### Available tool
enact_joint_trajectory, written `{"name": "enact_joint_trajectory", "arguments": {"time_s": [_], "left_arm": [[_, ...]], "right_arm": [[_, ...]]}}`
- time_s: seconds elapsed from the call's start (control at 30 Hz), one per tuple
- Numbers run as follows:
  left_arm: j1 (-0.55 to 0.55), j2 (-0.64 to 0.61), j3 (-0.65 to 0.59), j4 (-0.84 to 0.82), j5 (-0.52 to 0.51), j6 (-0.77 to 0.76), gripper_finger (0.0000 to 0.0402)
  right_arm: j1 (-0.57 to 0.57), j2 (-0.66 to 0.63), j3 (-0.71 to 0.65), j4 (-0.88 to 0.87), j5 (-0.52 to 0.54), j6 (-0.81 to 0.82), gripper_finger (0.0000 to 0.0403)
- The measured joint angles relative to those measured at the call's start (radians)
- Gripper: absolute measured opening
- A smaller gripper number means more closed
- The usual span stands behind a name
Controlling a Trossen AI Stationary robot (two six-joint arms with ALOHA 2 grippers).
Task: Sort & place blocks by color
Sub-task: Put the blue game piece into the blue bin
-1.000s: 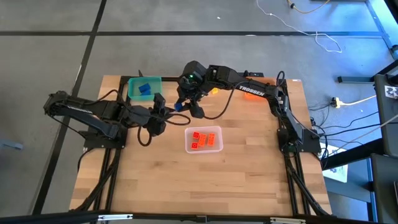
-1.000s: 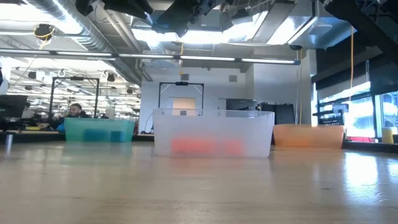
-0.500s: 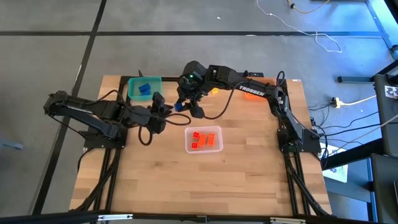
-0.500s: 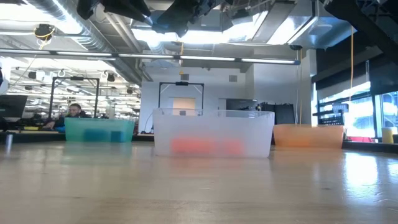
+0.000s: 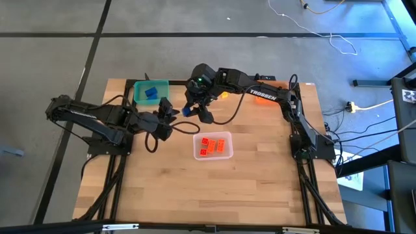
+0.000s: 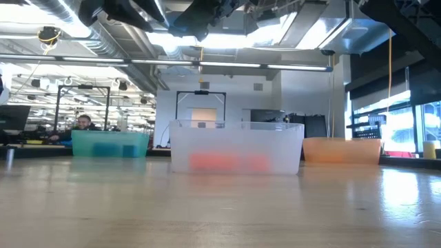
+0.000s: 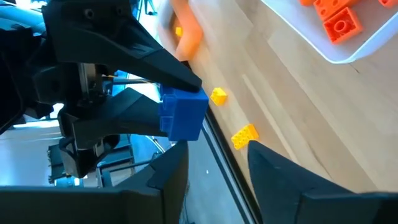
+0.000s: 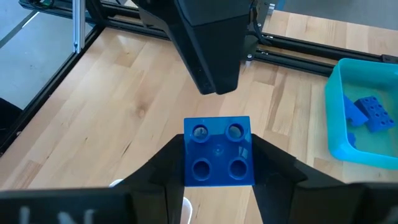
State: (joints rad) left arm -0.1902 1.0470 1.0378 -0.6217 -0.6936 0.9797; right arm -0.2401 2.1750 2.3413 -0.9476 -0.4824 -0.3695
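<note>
My right gripper (image 5: 192, 112) is over the table's far middle, shut on a blue studded brick (image 8: 219, 151), which also shows in the left wrist view (image 7: 183, 115). My left gripper (image 5: 167, 113) is open and empty just left of the brick and faces it; its fingers stand apart in the left wrist view (image 7: 217, 180). More blue bricks lie in the teal bin (image 5: 151, 92). Several red-orange bricks lie in the clear bin (image 5: 213, 145). Two yellow bricks (image 7: 218, 96) (image 7: 244, 135) lie on the table. My right gripper pinches the blue brick between its two fingers, by two opposite side faces (image 8: 186, 155). The brick's four-stud face is turned toward the wrist camera. The brick is lifted clear of the table.
The orange bin (image 7: 186, 31) stands at the far right of the table, mostly under my right arm. The teal bin is at the far left and the clear bin (image 6: 236, 147) at the middle. Bare wood lies toward the near edge (image 5: 214, 195).
My left gripper has shifted a little beside the held blue brick. My right gripper and the brick have kept still.
</note>
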Motion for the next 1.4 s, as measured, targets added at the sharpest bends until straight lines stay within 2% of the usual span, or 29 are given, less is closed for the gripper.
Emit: {"name": "enact_joint_trajectory", "arguments": {"time_s": [0.13, 0.3, 0.37, 0.5, 0.57, 0.63, 1.07, 1.2, 1.4], "left_arm": [[0.000, 0.000, 0.000, 0.000, -0.004, -0.001, 0.0183], [0.000, 0.000, 0.000, 0.004, 0.020, -0.009, 0.0188], [0.000, 0.000, 0.000, -0.014, 0.124, -0.079, 0.0188], [-0.001, 0.000, 0.000, -0.133, 0.485, -0.309, 0.0190], [-0.004, 0.000, 0.000, -0.167, 0.585, -0.333, 0.0190], [-0.006, 0.000, 0.000, -0.174, 0.626, -0.336, 0.0190], [-0.006, 0.000, 0.000, -0.170, 0.625, -0.339, 0.0190], [-0.006, 0.000, 0.000, -0.116, 0.599, -0.313, 0.0190], [-0.006, 0.000, 0.000, -0.060, 0.596, -0.361, 0.0190]], "right_arm": [[0.000, 0.000, 0.000, 0.000, 0.000, 0.001, 0.0139], [0.000, 0.000, 0.000, 0.000, 0.000, 0.001, 0.0139], [0.000, 0.000, 0.000, 0.000, 0.000, 0.001, 0.0139], [0.000, 0.000, 0.000, 0.000, 0.000, -0.004, 0.0139], [0.000, 0.000, 0.000, 0.000, 0.000, -0.012, 0.0139], [0.000, 0.000, 0.000, 0.003, 0.000, -0.018, 0.0139], [0.000, 0.000, 0.000, 0.014, 0.000, -0.025, 0.0139], [0.000, 0.000, 0.000, 0.014, 0.000, -0.024, 0.0139], [0.000, 0.000, 0.000, 0.014, 0.000, -0.007, 0.0139]]}}
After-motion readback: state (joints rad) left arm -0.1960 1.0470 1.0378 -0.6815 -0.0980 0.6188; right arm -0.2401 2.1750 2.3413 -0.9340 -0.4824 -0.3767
